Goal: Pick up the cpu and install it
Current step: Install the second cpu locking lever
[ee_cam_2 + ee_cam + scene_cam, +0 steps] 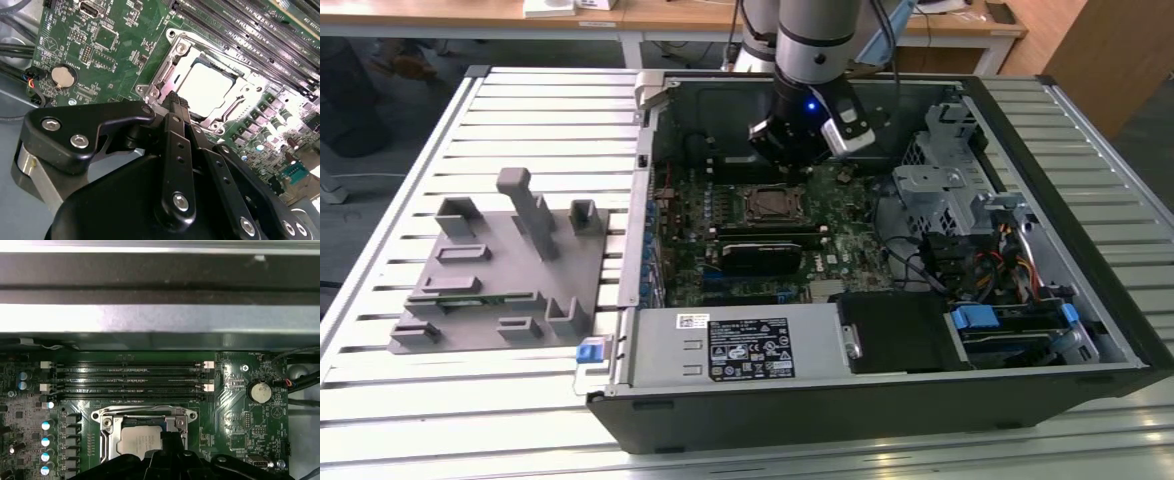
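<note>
Far toward the exterior view's left, on the slatted desk (520, 400), sits a grey holder (500, 270) with upright pegs. To its right lies an open computer case (1067, 330), with a green board (734, 250) flat inside.

Near the middle of the board sits the socket (765, 205), a black square with a metal frame. Resting inside that socket: the cpu (206, 86), flat, square, silvery-white on top, also seen in the first wrist view (142, 440). No long side to speak of, being square.

Hanging just above the socket, a bit toward the back wall of the case: the gripper (794, 150). So the cpu lies right below and just in front of the fingertips (176, 100), not touching. Fingers pressed close together, pinching nothing.

Hard to see: the near edge of the cpu, hidden behind the black gripper body in the first wrist view. Cannot tell if the chip sits fully down in its seat.
</note>
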`<state>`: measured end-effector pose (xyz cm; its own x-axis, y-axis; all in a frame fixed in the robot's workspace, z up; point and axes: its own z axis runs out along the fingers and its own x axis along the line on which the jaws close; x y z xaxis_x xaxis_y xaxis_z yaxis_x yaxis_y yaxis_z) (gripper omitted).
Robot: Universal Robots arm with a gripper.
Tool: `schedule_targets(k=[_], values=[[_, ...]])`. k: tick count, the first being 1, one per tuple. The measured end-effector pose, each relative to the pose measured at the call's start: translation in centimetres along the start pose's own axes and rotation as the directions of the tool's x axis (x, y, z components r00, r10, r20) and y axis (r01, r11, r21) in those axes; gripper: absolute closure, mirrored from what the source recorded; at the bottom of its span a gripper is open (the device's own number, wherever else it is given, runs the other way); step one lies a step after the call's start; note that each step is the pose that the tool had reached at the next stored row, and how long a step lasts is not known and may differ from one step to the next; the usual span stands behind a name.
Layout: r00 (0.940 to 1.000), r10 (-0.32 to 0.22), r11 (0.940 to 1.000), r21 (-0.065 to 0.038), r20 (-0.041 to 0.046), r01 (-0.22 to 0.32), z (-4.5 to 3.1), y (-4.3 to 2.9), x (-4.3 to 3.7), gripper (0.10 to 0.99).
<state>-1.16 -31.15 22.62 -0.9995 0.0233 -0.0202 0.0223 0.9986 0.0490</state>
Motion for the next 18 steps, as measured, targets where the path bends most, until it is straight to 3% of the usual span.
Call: schedule_targets(k=[4,6,8,11,18], values=[[1.0000,0.000,1.0000,0.001,-0.0003,0.000,-0.22,-0.01,-0.01,0.980],[1.0000,0.000,1.0000,0.001,-0.0003,0.000,-0.71,0.02,-0.02,0.980],[1.0000,0.000,1.0000,0.001,-0.0005,0.000,-1.90,0.08,-0.04,0.980],[1.0000,0.000,1.0000,0.004,-0.0002,0.000,-2.21,0.00,-0.05,0.980],[1.0000,0.000,1.0000,0.004,-0.0013,0.000,-2.30,-1.76,-0.09,0.980]])
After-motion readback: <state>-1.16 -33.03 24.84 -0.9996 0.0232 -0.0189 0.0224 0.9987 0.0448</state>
